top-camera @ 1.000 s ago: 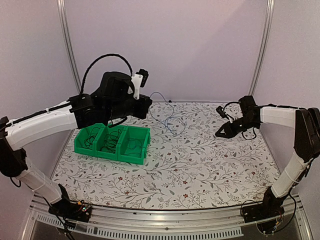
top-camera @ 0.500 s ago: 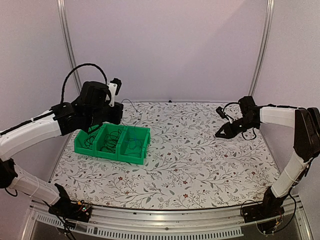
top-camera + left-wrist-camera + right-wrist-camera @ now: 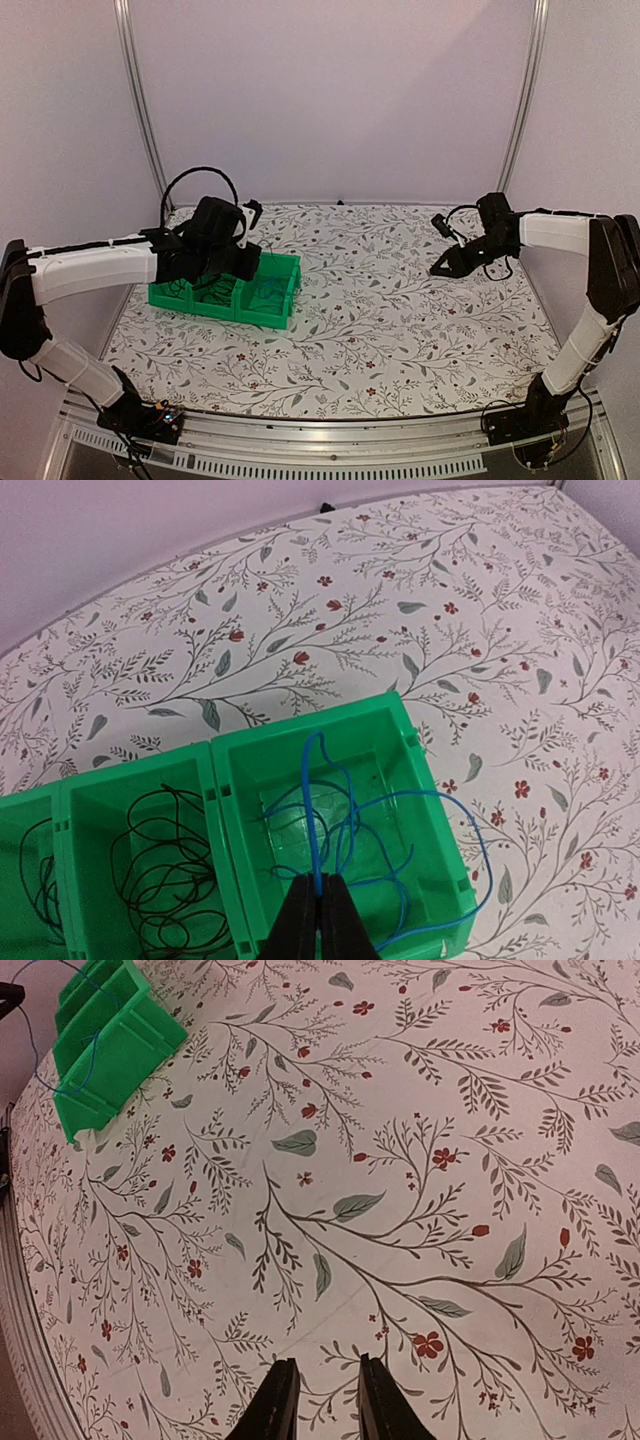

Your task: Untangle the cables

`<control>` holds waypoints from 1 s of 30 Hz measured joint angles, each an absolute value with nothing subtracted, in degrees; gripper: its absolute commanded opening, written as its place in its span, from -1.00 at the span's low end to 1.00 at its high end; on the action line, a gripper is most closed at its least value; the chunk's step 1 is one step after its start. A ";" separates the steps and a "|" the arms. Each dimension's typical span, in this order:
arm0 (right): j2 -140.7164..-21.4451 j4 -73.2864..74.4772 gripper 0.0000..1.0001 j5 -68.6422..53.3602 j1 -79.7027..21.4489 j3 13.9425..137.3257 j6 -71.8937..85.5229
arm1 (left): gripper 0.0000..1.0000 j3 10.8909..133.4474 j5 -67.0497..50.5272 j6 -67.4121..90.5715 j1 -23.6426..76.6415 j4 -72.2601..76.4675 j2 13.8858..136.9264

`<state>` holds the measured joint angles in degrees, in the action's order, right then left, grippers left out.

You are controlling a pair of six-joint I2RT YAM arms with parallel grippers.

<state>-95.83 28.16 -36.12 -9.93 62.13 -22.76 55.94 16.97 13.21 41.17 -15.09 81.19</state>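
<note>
A green bin (image 3: 428, 780) with three compartments stands at the table's left (image 3: 283, 296). My left gripper (image 3: 320, 900) is shut on a thin blue cable (image 3: 312, 810) and holds it just above the bin's right compartment. Loops of that blue cable lie in this compartment, and one loop hangs over its right wall (image 3: 487, 865). Thin black cables (image 3: 160, 865) are coiled in the middle compartment, and more black cable (image 3: 38, 880) lies in the left one. My right gripper (image 3: 318, 1400) is open and empty, low over the bare table at the right (image 3: 441, 268).
The flowered table cloth (image 3: 400, 320) covers the table. The bin also shows far off in the right wrist view (image 3: 110, 1050). A metal rail (image 3: 330, 440) runs along the near edge. Pale walls enclose the back and sides.
My left arm has swung from high above the bin's right end to the left and down over the bin, carrying the blue cable into the right compartment. The right arm has not moved.
</note>
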 measured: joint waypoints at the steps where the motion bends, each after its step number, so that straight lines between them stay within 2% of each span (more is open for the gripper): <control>1: -95.81 28.27 -0.48 -36.47 -9.93 62.13 -22.96 | -0.90 55.96 16.53 13.34 41.17 -15.05 81.89; 6: -95.59 29.04 -0.41 -38.28 -9.93 62.13 -24.05 | -0.77 56.51 15.90 14.81 41.12 -15.97 85.25; 9: -94.43 29.15 -0.39 -38.57 -9.93 62.13 -24.58 | -1.00 56.53 16.25 16.16 40.60 -16.84 85.41; 15: -91.57 29.10 -0.38 -39.62 -9.93 62.13 -24.93 | -1.00 56.36 17.47 18.28 36.75 -18.35 84.86; 16: -91.57 29.10 -0.38 -39.64 -9.93 62.13 -24.93 | -0.91 56.23 17.63 18.48 36.38 -18.48 84.44; 18: -91.59 29.17 -0.38 -39.66 -9.93 62.13 -24.93 | -0.61 56.07 17.58 18.65 36.07 -18.79 83.46; 22: -91.59 29.28 -0.33 -40.27 -9.93 62.13 -25.34 | -0.20 56.07 16.78 18.06 36.12 -19.14 81.08; 26: -89.54 29.12 -0.22 -40.45 -9.78 62.13 -25.50 | 0.38 56.07 15.51 16.36 36.36 -19.18 76.01; 27: -88.14 28.91 -0.11 -40.18 -9.67 62.13 -25.30 | 0.79 56.07 15.35 15.90 36.36 -19.14 74.32; 28: -86.32 28.42 0.02 -39.53 -9.61 62.13 -24.80 | 0.97 56.07 15.16 15.42 36.36 -19.05 72.53; 29: -83.99 27.22 0.13 -38.24 -9.56 62.13 -24.18 | 0.99 56.10 15.00 14.66 36.36 -18.94 70.74; 30: -81.84 25.98 0.60 -36.69 -9.52 62.13 -22.61 | 0.99 56.23 14.83 13.87 36.36 -18.90 68.93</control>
<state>-81.84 25.98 -36.69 -9.52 62.13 -22.61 56.23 14.83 13.87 36.36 -18.90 68.93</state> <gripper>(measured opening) 0.482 0.910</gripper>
